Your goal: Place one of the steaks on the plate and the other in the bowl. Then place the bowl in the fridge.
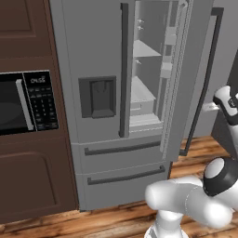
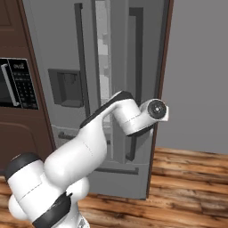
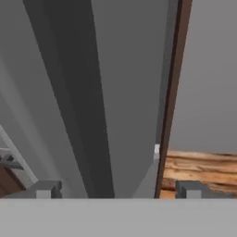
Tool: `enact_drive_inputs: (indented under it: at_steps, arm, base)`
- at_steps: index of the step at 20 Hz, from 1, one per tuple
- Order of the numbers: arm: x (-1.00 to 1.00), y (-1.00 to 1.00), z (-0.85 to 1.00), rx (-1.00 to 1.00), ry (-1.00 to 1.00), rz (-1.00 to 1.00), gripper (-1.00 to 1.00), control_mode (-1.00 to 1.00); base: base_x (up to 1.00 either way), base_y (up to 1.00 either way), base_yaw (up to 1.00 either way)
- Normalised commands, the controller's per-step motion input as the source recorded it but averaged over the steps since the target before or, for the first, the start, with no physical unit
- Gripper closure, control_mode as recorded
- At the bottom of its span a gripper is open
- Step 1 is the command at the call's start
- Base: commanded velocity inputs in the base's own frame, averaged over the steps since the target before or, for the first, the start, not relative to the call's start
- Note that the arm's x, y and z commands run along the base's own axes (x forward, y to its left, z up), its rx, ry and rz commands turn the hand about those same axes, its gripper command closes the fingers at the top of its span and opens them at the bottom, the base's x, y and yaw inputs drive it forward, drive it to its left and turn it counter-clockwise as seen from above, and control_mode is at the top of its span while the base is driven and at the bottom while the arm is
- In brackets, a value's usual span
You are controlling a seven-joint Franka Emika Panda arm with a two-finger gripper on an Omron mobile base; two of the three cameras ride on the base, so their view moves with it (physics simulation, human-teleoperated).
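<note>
The fridge [image 1: 93, 56] is tall grey steel, and its right door [image 1: 195, 79] is swung partly open. White shelves [image 1: 144, 93] show inside with nothing on them. My arm reaches to that door's long dark handle [image 1: 209, 69] from the right. In the hand view my gripper [image 3: 116, 190] is open, its fingertips [image 3: 44, 189] wide apart close in front of the door face [image 3: 125, 92], with nothing held. From the right base view the door [image 2: 133, 53] is seen at an angle, with my wrist [image 2: 153, 111] in front of it. The steaks, the plate and the bowl are out of view.
A black-fronted microwave [image 1: 23, 102] sits in brown cabinets [image 1: 32, 186] left of the fridge. Two lower drawers [image 1: 121, 162] are shut. A grey wall [image 2: 196, 67] stands right of the open door, above a wooden floor [image 2: 187, 178].
</note>
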Motion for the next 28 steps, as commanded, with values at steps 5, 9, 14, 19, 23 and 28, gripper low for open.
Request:
enact_drive_inputs:
  at_steps: [5,9,14,19,23,28]
  arm:
    - [-1.0,0.45,-0.01,-0.24,0.0,-0.21,-1.0,-1.0]
    - [-0.85,1.0,0.06,-0.36,0.0,-0.23,-1.0,-1.0]
    - [0.05,1.0,0.29,-0.61,0.24,-0.11,-1.0,-1.0]
    - [0.37,1.0,0.04,-0.57,0.22,-0.17,-1.0,-1.0]
    - [0.38,0.81,0.0,-0.33,0.18,-0.14,-1.0,-1.0]
    - [0.63,0.32,0.01,-0.17,0.3,-0.07,-1.0,-1.0]
  base:
    - [0.0,0.0,0.0]
    - [0.0,0.0,0.0]
    - [0.0,0.0,0.0]
    - [0.0,0.0,0.0]
    - [0.0,0.0,0.0]
    - [0.0,0.0,0.0]
